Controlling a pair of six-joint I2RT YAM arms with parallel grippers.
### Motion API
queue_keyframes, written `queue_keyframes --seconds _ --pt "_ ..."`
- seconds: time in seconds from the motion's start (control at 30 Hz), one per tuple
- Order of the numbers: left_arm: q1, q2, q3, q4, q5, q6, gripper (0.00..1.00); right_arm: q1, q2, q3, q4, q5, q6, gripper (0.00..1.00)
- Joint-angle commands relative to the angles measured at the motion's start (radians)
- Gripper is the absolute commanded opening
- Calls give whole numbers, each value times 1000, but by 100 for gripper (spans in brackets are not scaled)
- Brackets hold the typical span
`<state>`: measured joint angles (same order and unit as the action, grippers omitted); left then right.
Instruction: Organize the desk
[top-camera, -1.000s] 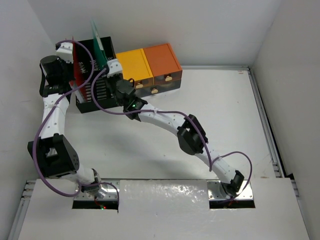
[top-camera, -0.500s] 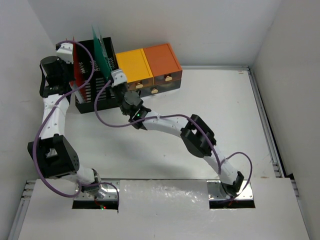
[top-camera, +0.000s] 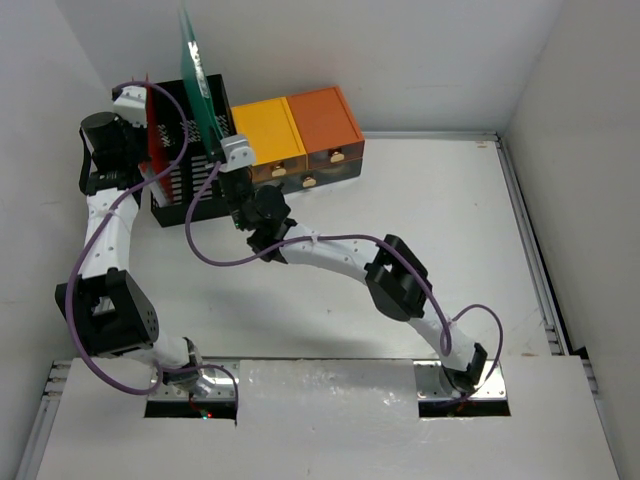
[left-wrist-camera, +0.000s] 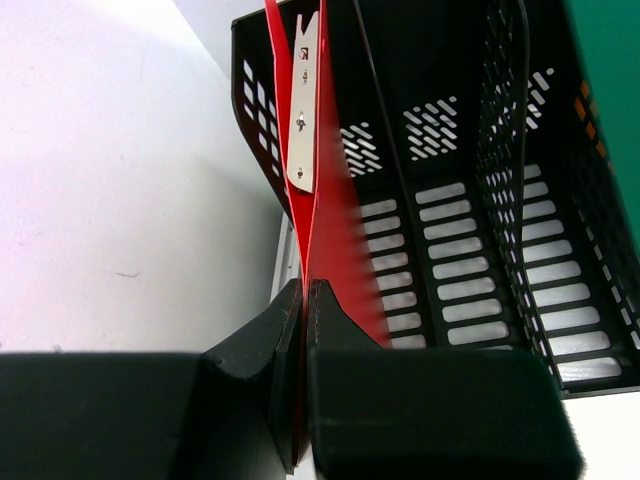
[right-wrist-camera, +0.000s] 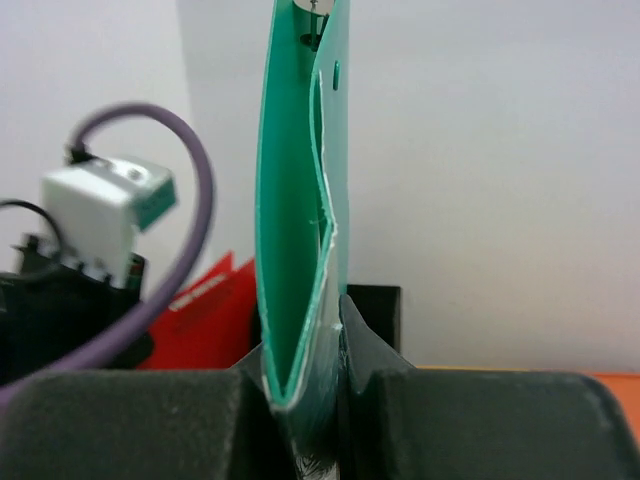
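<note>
Two pincers sit at far-left corner of worktop (top-camera: 430, 230).

Top view: left pincer (top-camera: 143, 108) pinches red folder (top-camera: 158, 135) standing in black file rack (top-camera: 195, 190). Right pincer (top-camera: 226, 148) pinches green folder (top-camera: 195, 70), on edge, tilted, at rack's right end. Yellow drawer box (top-camera: 266, 135) just right of it, orange drawer box (top-camera: 325, 120) further right.

Left wrist: left pincer (left-wrist-camera: 303, 298) pressed onto red folder (left-wrist-camera: 335, 210) edge. Folder runs ahead along rack's (left-wrist-camera: 450, 200) leftmost slot. Green folder (left-wrist-camera: 610, 80) far right.

Right wrist: right pincer (right-wrist-camera: 322, 318) clamps green folder (right-wrist-camera: 295, 200) bottom edge, sheet rising upright. Red folder (right-wrist-camera: 195, 310) to left.
</note>
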<state>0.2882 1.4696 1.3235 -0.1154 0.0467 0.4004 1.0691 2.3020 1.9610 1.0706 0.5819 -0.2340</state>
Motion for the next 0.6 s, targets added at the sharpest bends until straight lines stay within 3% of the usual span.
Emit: queue_keyframes --seconds 0.0,0.57 --pt "20 -19 -27 -46 -18 34 0 -6 17 59 86 58 -59 0" --pt "19 -22 -30 -44 -13 37 0 -67 195 291 -173 85 91 0"
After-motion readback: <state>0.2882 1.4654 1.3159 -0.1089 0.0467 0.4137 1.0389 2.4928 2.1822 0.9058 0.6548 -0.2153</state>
